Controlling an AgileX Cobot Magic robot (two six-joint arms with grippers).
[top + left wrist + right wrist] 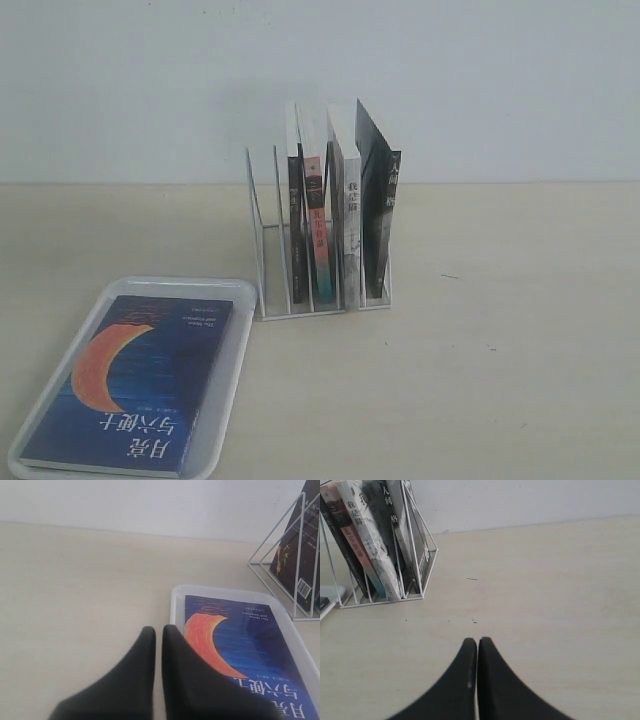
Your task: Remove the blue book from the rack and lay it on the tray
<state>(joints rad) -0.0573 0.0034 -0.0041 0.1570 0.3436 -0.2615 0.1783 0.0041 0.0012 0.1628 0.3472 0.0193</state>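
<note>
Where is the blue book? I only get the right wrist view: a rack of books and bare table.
Observer: The blue book lies flat, cover up, inside the tray, as the exterior view shows.
Operator: Is anything holding it?
Observer: No. The left gripper is shut on nothing, near the tray.
Operator: And the rack?
Observer: The slots of the rack nearest the tray are free. The other books stand in the far ones.

Book (125,385) flat in tray (235,345), rack (320,235) of upright books behind, to its right
</note>
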